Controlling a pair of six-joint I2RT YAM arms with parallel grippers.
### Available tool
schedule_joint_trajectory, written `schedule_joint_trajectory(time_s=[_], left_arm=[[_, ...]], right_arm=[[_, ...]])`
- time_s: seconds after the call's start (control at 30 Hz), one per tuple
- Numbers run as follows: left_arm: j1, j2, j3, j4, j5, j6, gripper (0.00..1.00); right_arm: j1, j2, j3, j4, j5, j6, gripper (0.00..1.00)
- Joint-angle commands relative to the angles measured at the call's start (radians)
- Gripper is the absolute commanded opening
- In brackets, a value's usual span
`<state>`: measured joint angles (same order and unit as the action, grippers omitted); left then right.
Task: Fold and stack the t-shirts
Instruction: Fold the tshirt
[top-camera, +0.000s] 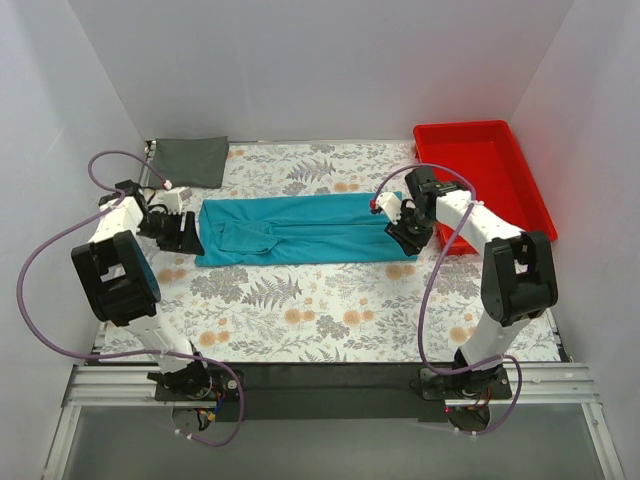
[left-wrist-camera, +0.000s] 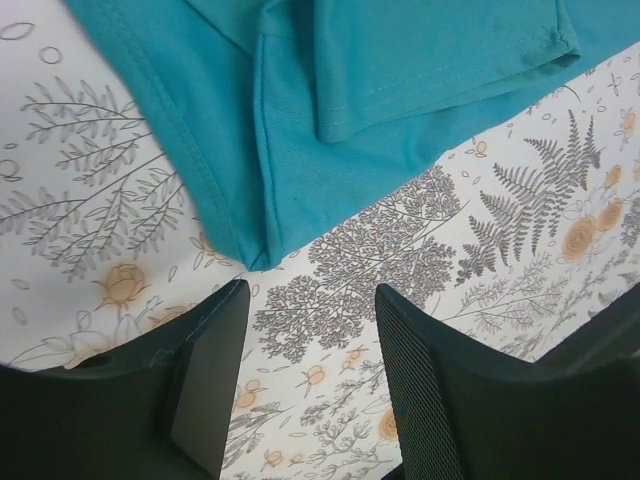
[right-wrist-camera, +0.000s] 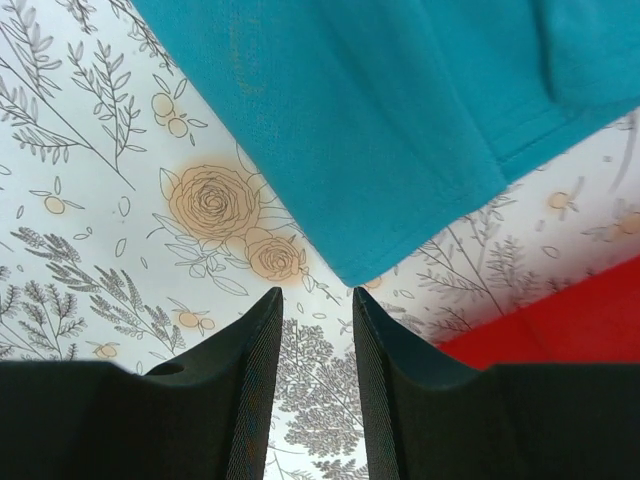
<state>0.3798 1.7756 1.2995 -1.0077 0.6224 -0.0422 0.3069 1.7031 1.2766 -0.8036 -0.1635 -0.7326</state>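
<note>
Now, teal t-shirt (top-camera: 300, 228): folded long, flat.
Left gripper (left-wrist-camera: 312, 296): parted, empty, beside its corner.
Right gripper (right-wrist-camera: 316, 298): parted, empty, likewise.

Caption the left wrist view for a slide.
Open, empty left pincer over the floral cloth, just short of a corner of the folded teal t-shirt.

Your two white-and-black arms
On your left arm (top-camera: 118, 270) and right arm (top-camera: 515, 275) you see white link shells with blocky black joint housings, a purple cable (top-camera: 93, 168) looping along each, and black fingers (left-wrist-camera: 205, 380) with finely textured inner pads.
</note>
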Motion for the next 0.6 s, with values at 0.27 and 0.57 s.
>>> schedule_joint_trajectory(time_s=[0.27, 0.57], left_arm=[[-0.013, 0.051, -0.035, 0.116, 0.03, -0.002, 0.53], [-0.035, 0.084, -0.089, 0.165, 0.027, -0.004, 0.5]], right_arm=[[0.006, 0.112, -0.023, 0.11, 0.059, 0.016, 0.41], [0.008, 0.148, -0.054, 0.133, 0.074, 0.009, 0.38]])
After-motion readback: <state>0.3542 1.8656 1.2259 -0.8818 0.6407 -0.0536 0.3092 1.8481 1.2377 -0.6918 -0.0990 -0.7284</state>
